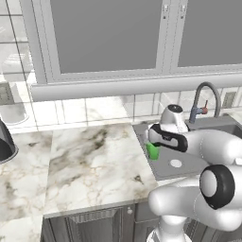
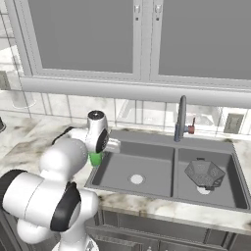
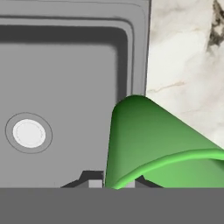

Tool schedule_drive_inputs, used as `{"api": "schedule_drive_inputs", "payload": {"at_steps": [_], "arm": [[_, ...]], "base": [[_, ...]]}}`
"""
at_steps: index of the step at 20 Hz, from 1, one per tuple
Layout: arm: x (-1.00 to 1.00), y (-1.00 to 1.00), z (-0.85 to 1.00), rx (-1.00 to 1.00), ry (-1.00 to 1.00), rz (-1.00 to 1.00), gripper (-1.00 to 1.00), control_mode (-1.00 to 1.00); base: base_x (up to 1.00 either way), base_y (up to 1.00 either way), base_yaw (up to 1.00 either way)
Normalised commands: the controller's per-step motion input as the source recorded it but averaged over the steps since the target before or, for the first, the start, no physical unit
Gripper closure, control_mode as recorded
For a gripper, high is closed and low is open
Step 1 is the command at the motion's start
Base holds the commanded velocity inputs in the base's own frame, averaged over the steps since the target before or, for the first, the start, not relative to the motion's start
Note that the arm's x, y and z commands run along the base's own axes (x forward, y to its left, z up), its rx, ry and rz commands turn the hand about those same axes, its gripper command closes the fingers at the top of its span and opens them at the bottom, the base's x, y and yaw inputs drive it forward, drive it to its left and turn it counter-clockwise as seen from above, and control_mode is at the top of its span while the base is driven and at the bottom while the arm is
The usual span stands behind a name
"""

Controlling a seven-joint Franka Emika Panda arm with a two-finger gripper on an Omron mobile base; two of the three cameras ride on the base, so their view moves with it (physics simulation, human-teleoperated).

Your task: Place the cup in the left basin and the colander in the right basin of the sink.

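The green cup [image 1: 152, 151] [image 2: 95, 159] hangs in my gripper [image 1: 151, 143] [image 2: 100, 153], which is shut on it near its rim. In the hand view the cup [image 3: 148, 140] sits between my fingertips, over the sink's left rim, where the counter meets the left basin [image 3: 65, 87]. The left basin [image 1: 165, 158] [image 2: 154, 166] holds nothing but its pale drain [image 3: 28, 133]. The dark grey colander [image 2: 204, 174] rests in the right basin [image 2: 230, 188], over its drain. My arm hides most of the sink in the left base view.
The marble counter [image 1: 94, 160] [image 3: 188, 65] runs left of the sink. A tall arched faucet [image 1: 205, 97] [image 2: 181, 117] stands behind the divider. A dark rounded object [image 1: 4, 142] sits at the counter's far left. The window and tiled wall stand behind.
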Motion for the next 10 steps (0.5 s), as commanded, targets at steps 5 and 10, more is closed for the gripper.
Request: {"api": "schedule_drive_inputs", "payload": {"at_steps": [5,10], "arm": [[0.12,-0.47,0.0,0.0,0.0,-0.03,1.0,-1.0],[0.16,-0.41,-0.03,0.0,0.0,-0.02,1.0,-1.0]], "base": [[0.0,0.0,0.0],[0.0,0.0,0.0]]}}
